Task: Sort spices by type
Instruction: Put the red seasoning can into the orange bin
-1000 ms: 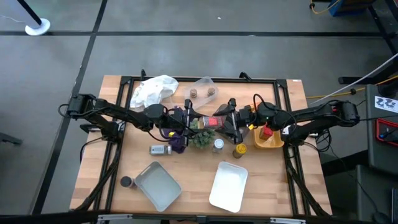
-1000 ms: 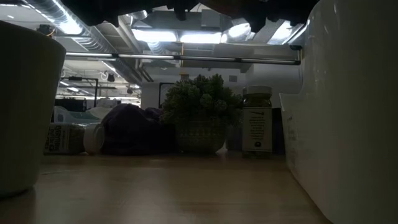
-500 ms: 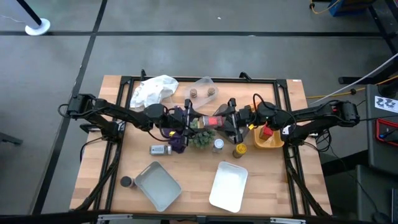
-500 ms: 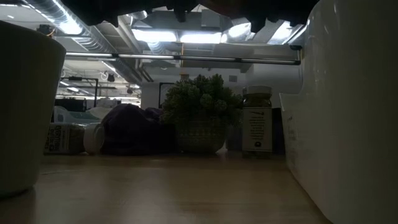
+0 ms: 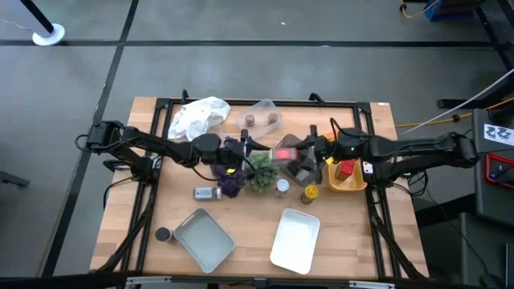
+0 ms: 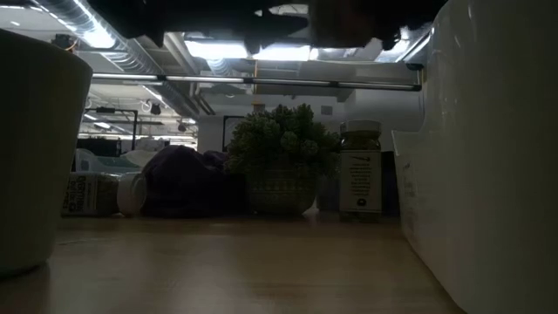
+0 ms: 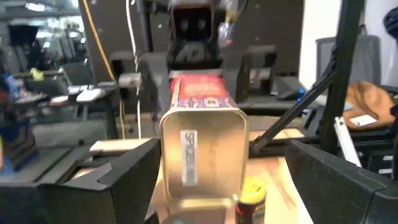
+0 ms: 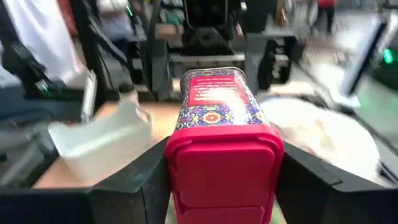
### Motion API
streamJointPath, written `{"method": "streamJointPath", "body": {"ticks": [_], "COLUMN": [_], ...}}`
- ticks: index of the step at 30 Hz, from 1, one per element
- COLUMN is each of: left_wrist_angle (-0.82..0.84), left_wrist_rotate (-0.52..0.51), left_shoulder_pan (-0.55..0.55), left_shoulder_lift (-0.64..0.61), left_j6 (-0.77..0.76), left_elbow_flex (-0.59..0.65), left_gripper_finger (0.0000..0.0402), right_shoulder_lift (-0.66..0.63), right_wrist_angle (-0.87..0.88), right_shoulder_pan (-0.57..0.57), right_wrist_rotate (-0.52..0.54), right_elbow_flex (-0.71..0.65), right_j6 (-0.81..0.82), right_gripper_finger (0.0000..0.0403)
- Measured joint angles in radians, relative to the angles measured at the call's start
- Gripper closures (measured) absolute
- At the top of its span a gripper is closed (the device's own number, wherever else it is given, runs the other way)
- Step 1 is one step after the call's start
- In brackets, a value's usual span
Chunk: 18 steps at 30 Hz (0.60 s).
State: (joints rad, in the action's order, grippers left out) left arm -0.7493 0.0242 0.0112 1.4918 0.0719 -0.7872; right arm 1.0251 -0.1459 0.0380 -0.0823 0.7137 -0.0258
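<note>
A red patterned spice tin [image 5: 283, 154] hangs level above the spiky green plant [image 5: 261, 175] at the table's middle. My right gripper [image 5: 300, 157] is shut on its red-capped end. My left gripper [image 5: 247, 154] stands open at the tin's other end. In the left wrist view its fingers flank the tin's metal bottom [image 7: 202, 155] with a gap on both sides. On the table below are a white-capped clear jar [image 5: 282, 187], a yellow jar [image 5: 310, 193] and a jar lying on its side [image 5: 206, 193]. My right gripper pinches the two sides of the tin's red cap [image 8: 224, 168] between its two fingers [image 8: 140, 180]. The fingers come nearly level from the table's right side and lie along the tin. The tin sticks out level toward the left arm, clear of the table and the plant.
A purple cloth [image 5: 231, 183] lies left of the plant. A yellow tray [image 5: 353, 185] holding a red jar stands at the right. A clear container with two brown-capped jars [image 5: 261, 120] and crumpled white stuff [image 5: 197, 116] are at the back. A grey tray [image 5: 203, 239], white tray [image 5: 295, 239] and black-capped jar [image 5: 164, 234] are in front.
My left gripper has let go of the tin, which now stands free between its fingers. My right gripper has drawn back toward the table's right edge with the tin, which stays level above the plant.
</note>
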Motion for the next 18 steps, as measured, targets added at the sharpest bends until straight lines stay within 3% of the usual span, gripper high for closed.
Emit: {"method": "streamJointPath", "body": {"ticks": [8, 13, 18], "left_wrist_angle": [0.069, 0.098, 0.116], "left_wrist_rotate": [0.012, 0.010, 0.009], "left_shoulder_pan": [-0.021, -0.021, -0.021], "left_shoulder_lift": [0.000, 0.000, 0.000], "left_j6": [-0.044, -0.043, -0.043], "left_elbow_flex": [0.000, 0.000, 0.000], "left_gripper_finger": [0.0076, 0.0075, 0.0075], "right_shoulder_lift": [-0.024, -0.013, -0.014], "right_wrist_angle": [0.763, 1.102, 1.342], "right_shoulder_pan": [0.001, 0.002, 0.002], "right_wrist_rotate": [0.272, 0.345, 0.370], "right_elbow_flex": [0.338, 0.516, 0.569], "right_j6": [0.043, 0.191, 0.346], "right_gripper_finger": [0.0179, 0.0175, 0.0174]}}
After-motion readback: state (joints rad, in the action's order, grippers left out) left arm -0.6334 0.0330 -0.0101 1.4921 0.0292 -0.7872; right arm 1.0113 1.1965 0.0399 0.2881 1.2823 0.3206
